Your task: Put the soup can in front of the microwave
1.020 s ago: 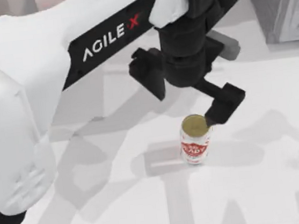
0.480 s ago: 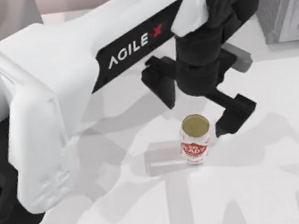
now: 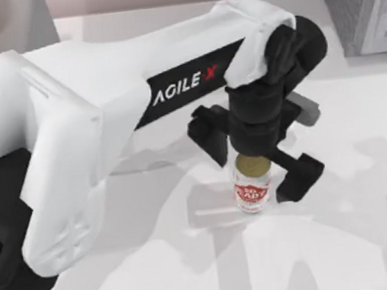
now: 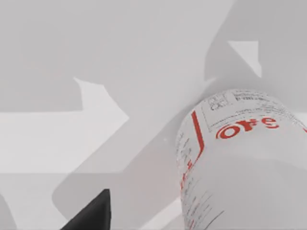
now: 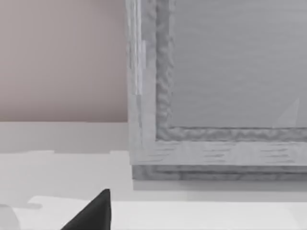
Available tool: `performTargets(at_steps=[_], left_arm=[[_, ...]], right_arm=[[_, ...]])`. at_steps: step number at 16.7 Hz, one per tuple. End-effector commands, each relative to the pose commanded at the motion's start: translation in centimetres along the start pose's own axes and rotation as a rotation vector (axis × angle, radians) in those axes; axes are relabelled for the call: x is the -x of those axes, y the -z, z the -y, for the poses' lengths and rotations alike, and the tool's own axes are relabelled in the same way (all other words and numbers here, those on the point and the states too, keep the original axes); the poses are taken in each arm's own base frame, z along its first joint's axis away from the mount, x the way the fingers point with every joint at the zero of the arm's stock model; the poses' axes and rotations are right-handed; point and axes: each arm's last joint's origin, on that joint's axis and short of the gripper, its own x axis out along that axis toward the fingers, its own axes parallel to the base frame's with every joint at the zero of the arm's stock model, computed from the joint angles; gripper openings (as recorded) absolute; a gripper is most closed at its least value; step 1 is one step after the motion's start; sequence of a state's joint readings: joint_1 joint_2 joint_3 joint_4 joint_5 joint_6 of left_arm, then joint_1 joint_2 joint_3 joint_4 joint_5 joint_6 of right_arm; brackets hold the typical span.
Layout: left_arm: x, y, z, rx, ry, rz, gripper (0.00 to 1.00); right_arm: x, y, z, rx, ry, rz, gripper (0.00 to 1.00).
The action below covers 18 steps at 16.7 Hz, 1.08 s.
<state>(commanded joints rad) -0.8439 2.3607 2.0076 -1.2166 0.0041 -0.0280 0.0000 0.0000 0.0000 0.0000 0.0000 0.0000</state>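
Left gripper lowered – fingers astride soup can (seemingly untouched), wrist view reveals label.

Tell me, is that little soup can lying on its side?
No, in the top view the soup can stands upright on the table, gold top up, between the left gripper's open fingers.

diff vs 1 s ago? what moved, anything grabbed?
The left gripper came down from above and behind the soup can and now straddles its top, open, one finger on each side; not gripped yet. The can stayed upright in the same spot on the table.
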Motion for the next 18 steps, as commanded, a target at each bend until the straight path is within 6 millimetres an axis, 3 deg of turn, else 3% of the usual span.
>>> performTargets(at_steps=[4,17,18], left_arm=[[-0.1,0.01,0.01,0.0,0.0,0.0,1.0],[-0.1,0.01,0.01,0.0,0.0,0.0,0.02],[-0.1,0.01,0.01,0.0,0.0,0.0,0.0]], right_arm=[[0.0,0.0,0.0,0.0,0.0,0.0,1.0],[0.0,0.0,0.0,0.0,0.0,0.0,1.0],[0.0,0.0,0.0,0.0,0.0,0.0,1.0]])
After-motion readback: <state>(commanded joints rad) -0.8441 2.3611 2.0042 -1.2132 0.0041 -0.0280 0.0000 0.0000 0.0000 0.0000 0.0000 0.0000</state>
